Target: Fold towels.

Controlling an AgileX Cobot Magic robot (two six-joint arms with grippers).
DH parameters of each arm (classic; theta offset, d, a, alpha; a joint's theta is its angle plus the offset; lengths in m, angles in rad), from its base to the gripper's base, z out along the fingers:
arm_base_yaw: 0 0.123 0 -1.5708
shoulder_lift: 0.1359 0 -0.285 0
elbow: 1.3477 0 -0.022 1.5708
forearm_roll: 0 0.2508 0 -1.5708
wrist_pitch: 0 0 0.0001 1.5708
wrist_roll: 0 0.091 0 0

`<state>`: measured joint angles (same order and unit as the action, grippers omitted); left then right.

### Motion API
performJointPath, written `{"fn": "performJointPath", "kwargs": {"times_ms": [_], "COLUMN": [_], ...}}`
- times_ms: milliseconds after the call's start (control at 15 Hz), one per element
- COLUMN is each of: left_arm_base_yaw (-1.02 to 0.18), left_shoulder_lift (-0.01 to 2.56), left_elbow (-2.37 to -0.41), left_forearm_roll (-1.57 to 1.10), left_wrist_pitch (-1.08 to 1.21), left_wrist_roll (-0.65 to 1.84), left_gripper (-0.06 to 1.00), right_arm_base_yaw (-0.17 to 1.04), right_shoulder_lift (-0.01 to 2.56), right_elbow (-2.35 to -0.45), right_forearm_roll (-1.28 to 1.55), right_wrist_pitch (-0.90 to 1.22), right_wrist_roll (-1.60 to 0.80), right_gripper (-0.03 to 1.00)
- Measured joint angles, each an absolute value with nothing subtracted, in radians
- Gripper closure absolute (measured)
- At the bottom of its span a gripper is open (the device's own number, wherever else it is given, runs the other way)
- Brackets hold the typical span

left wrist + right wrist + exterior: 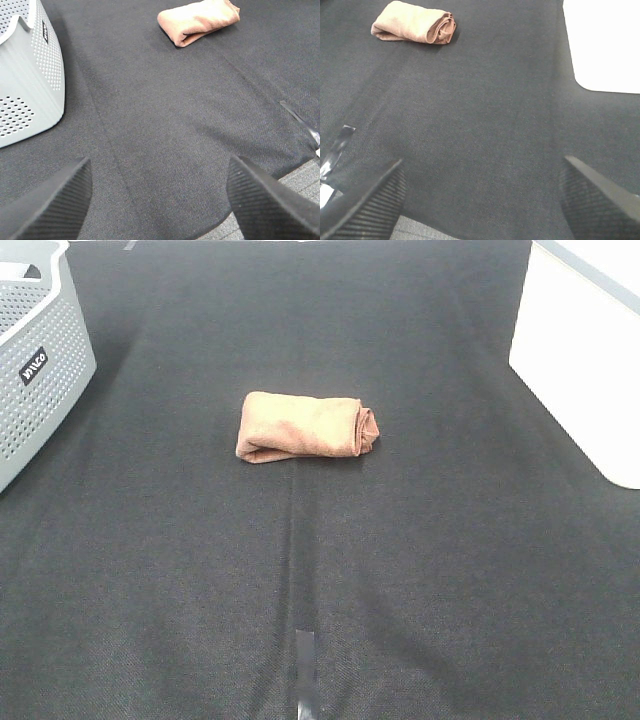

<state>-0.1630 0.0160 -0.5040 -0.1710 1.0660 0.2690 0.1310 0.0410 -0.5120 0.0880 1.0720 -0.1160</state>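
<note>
One brown fuzzy towel (306, 427) lies folded into a compact bundle in the middle of the black table, its rolled layers showing at its right end. The left wrist view shows the same towel (199, 21) far from my left gripper (160, 200), whose two dark fingers stand wide apart with only table cloth between them. In the right wrist view the towel (414, 23) is likewise far off, and my right gripper (482, 200) is open and empty. Neither arm appears in the exterior high view.
A grey perforated basket (35, 365) stands at the table's left edge, also seen close to the left gripper (30, 80). A white bin (585, 355) sits at the right edge. A strip of tape (305, 670) marks the front centre of the black cloth (320, 570).
</note>
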Motion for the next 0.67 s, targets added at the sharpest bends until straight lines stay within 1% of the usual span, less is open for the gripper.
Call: {"fn": "performJointPath", "kwargs": {"times_ms": [667], "left_arm_base_yaw": [-0.163], "left_shoulder_lift": [0.016], "left_elbow": [-0.502], "left_forearm_roll": [-0.171], "left_wrist_pitch": [1.063], "left_wrist_roll": [0.272], "left_gripper": [0.23], "right_arm_base_yaw": [0.131], "right_shoulder_lift": [0.041], "right_elbow": [-0.509], "right_forearm_roll": [0.088], "right_wrist_pitch": [1.072], "right_wrist_roll": [-0.116], "right_gripper": [0.19]}}
